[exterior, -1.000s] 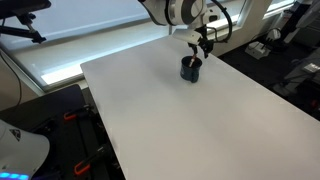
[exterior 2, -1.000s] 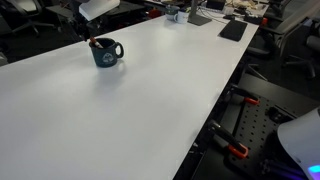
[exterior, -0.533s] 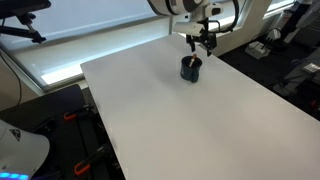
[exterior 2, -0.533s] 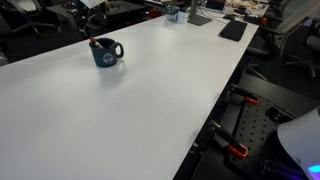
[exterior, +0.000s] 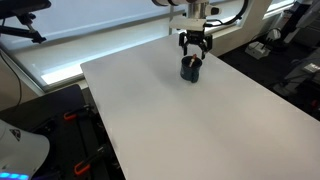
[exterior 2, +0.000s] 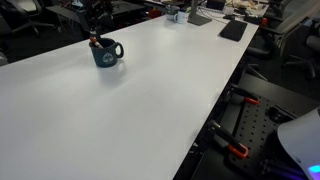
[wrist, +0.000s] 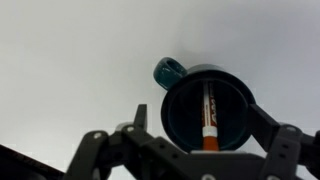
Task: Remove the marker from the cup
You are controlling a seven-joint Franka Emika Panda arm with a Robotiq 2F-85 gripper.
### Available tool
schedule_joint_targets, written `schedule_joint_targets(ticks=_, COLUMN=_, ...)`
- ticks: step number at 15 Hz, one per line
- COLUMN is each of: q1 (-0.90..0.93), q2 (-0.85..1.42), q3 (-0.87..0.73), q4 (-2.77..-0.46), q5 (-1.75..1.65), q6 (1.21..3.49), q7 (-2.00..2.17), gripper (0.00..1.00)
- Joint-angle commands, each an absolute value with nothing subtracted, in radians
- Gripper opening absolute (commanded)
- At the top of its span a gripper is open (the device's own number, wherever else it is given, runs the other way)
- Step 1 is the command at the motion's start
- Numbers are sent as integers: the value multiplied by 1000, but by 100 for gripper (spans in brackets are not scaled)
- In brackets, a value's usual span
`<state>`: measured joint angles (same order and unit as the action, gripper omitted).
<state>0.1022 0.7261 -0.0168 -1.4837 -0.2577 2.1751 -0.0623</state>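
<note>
The dark blue cup [exterior: 191,69] stands upright on the white table near its far edge; it also shows in an exterior view [exterior 2: 106,53]. In the wrist view I look straight down into the cup [wrist: 182,108], with its handle toward the top left. The marker [wrist: 209,116], reddish-orange with a white band and a dark part, leans inside it; its tip sticks out over the rim [exterior 2: 95,42]. My gripper [exterior: 194,43] hangs just above the cup. It is open and empty, with its fingers [wrist: 205,135] on either side of the cup's rim.
The white table [exterior: 190,125] stretches toward the camera. Desks with clutter and cables lie beyond the far edge, and a keyboard lies on the table's far end. Black equipment with orange clamps [exterior 2: 240,125] stands beside the table's side edge.
My gripper has moved from beside the cup's far side to right over the cup, and it has turned. The cup and marker have not moved.
</note>
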Motion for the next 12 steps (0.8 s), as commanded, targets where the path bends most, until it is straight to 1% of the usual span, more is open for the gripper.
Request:
schedule_joint_targets(ticks=1, q1=71, q2=721, q3=25, q4=-1492, q5=-230, q6=2169, q7=-172, gripper=100)
schedule_joint_targets(ticks=6, q1=60, q2=754, q3=32, q4=-1477, q5=-224, q6=2212, q7=-182, gripper=100)
schedule_joint_targets(ticks=7, q1=60, q2=760, q3=31, q4=-1477, q5=-225, q6=2225, q7=-179, gripper=98)
schedule_joint_targets(ticks=8, q1=61, q2=765, q3=28, q4=-1476, q5=-227, q6=2239, q7=-173, gripper=87)
schedule_joint_targets(ticks=9, q1=60, q2=772, q3=28, q4=-1477, q5=-226, q6=2262, q7=-169, gripper=97)
schedule_joint_targets(ticks=11, q1=54, q2=785, q3=31, q4=-1481, q5=-221, q6=2328, q7=-169, gripper=94)
schedule_joint_targets(ticks=12, q1=52, q2=792, q3=31, q4=-1482, q5=-219, q6=2362, q7=-165, gripper=94)
